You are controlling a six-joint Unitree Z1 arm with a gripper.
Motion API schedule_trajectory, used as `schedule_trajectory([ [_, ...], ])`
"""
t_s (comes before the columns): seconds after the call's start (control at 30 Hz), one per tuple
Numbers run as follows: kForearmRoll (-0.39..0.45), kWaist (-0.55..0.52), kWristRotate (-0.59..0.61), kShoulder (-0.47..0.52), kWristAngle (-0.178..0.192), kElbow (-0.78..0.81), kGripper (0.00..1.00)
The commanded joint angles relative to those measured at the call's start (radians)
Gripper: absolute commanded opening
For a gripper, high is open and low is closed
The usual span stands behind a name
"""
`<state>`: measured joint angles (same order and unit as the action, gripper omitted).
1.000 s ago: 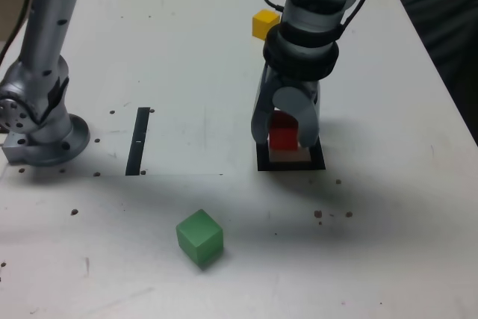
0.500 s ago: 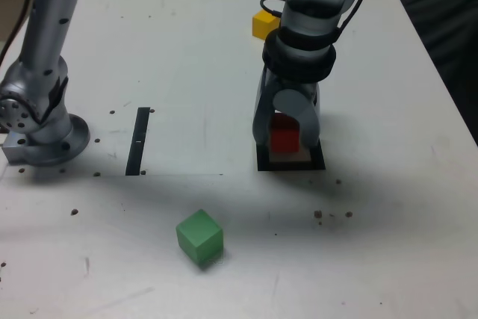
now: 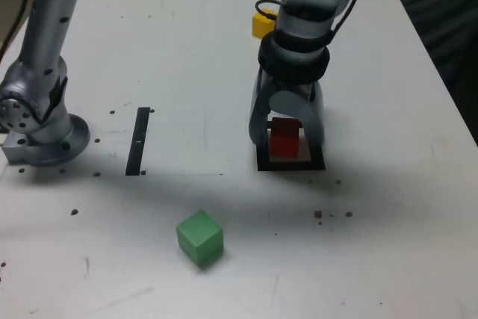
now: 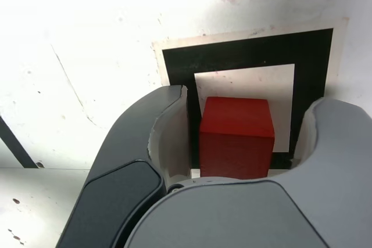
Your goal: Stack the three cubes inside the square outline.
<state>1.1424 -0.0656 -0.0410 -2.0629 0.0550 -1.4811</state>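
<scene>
Exterior view, red cube: it lay right of centre in the frame, within the square outline [image 3: 291, 166], and its near face [image 3: 284, 146] showed between the fingertips; in plan it looked set in the white middle.
End effector: its fingertips [image 3: 287, 137] stood apart, with a gap on each side of the red cube; the wrist view agreed, neither finger pressing on a side face.
Cube to end effector: the red cube lay straight between the two fingers, one to each side, so the coming move was probably a clean lift away along its sides. A sideways drift could have nudged it.
Long axis: none to speak of, the block being even-sided.
Nearer arm: only one arm worked here, so there was no choice.
Green cube [image 3: 200, 238]: lower, left of centre in the frame, alone on the table [image 3: 373, 244], well apart from the outline.
Yellow cube [image 3: 263, 25]: upper middle of the frame, partly behind the arm, not stacked.
Black strip [image 3: 138, 142]: left part of the frame, between the arm base [image 3: 48, 143] and the outline.
Against the earlier frame: the fingers had spread from around the red cube, and the arm had shifted slightly toward the exterior view's left; green and yellow had not moved.
</scene>
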Motion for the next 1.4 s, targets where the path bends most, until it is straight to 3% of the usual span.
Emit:
schedule_trajectory([
  [0.0, 0.002, 0.01, -0.002, 0.038, 0.013, 0.008, 1.0],
  [0.27, 0.052, 0.097, -0.057, 0.12, 0.064, 0.015, 1.0],
  [0.7, 0.153, 0.396, -0.365, 0.116, 0.106, -0.11, 1.0],
  [0.97, 0.181, 0.545, -0.521, 0.044, 0.124, -0.225, 0.99],
  [1.37, 0.275, 0.663, -0.699, -0.145, 0.147, -0.522, 0.99],
])
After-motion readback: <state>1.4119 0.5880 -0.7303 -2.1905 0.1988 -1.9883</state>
